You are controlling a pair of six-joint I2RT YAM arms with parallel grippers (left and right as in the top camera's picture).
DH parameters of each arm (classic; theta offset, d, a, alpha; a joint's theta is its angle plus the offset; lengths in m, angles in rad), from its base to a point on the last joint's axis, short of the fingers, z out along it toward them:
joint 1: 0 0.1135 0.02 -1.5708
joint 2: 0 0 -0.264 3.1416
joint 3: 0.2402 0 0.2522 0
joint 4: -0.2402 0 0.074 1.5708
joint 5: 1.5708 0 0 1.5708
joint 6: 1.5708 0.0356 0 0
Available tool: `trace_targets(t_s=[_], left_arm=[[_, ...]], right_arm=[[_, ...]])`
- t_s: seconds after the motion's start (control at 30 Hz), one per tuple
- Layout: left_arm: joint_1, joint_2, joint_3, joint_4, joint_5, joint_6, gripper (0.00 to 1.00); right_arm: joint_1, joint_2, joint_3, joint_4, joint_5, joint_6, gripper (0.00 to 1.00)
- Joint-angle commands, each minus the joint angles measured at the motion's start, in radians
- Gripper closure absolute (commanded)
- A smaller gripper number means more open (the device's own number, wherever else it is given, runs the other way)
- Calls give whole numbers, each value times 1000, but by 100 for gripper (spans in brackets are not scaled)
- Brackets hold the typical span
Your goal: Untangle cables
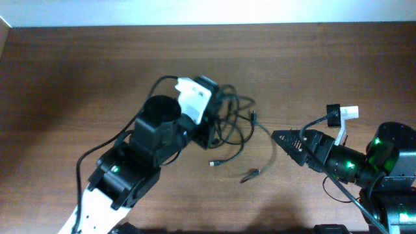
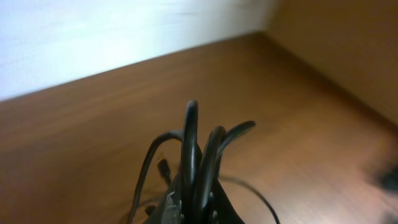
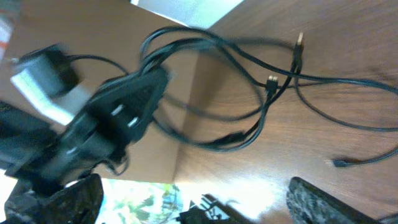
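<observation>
The cables (image 1: 235, 117) are thin black cords in a loose tangle at the table's middle. Loose plug ends lie at the front (image 1: 214, 163) and front right (image 1: 250, 174). My left gripper (image 1: 211, 127) is shut on a bunch of cable loops. In the left wrist view the loops (image 2: 199, 149) rise out of the jaws (image 2: 198, 208). My right gripper (image 1: 281, 138) is open and empty, just right of the tangle and apart from it. The right wrist view shows its fingers spread wide (image 3: 189, 198), with the cables (image 3: 249, 74) and the left gripper (image 3: 121, 109) ahead.
The wooden table (image 1: 78, 71) ends at a white wall along the back. A white tag (image 1: 346, 113) and a black wire hang on the right arm. The left arm's body (image 1: 140, 156) covers the front left.
</observation>
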Motion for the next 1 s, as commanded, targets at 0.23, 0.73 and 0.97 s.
trace_targets(t_s=[0.23,0.73,0.97], left_arm=[[0,-80,16,-28,583,285,100],[-77,40,16,93,829,277,100],[-82,27,16,121,708,241,88]], right_arm=[[-6,-6,8,-3,8,-370,2],[-6,-6,8,-8,-174,-792,30],[-6,-6,8,-11,-156,-787,96]])
